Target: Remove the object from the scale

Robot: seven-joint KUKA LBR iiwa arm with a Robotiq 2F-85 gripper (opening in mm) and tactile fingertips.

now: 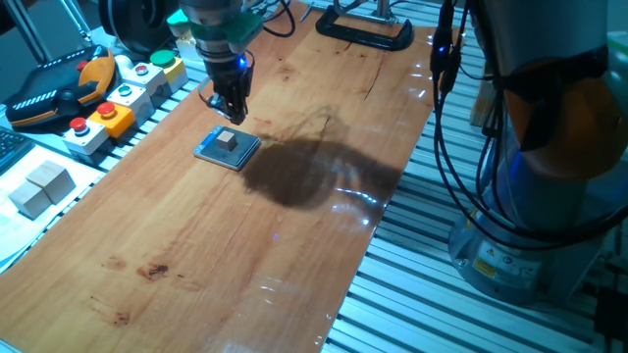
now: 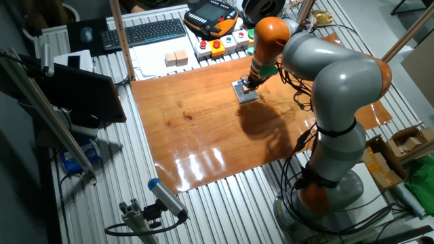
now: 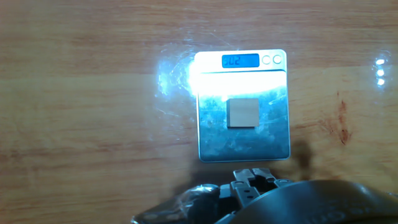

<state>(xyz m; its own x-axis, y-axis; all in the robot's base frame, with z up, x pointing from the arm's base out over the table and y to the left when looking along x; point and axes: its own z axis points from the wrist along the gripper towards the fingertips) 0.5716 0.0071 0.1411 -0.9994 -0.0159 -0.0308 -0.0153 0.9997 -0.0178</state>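
The scale (image 3: 214, 140) is a thin square plate with a lit blue display at its far edge, lying on the wooden table. The object (image 3: 242, 113), a tiny grey-beige cube, sits at the middle of the plate. Both also show in one fixed view, the cube (image 1: 228, 139) on the scale (image 1: 211, 150). My gripper (image 1: 229, 111) hangs a short way above the far side of the scale, touching neither it nor the cube. In the hand view its fingertips (image 3: 252, 179) appear pressed together and empty, at the plate's near edge. In the other fixed view the gripper (image 2: 249, 83) is over the scale (image 2: 247, 95).
Button boxes (image 1: 110, 110) with red and green buttons line the table's left edge. Two larger pale blocks (image 1: 39, 186) lie beyond that edge. A black clamp (image 1: 365, 31) sits at the far end. Cables (image 1: 446, 118) hang by the right edge.
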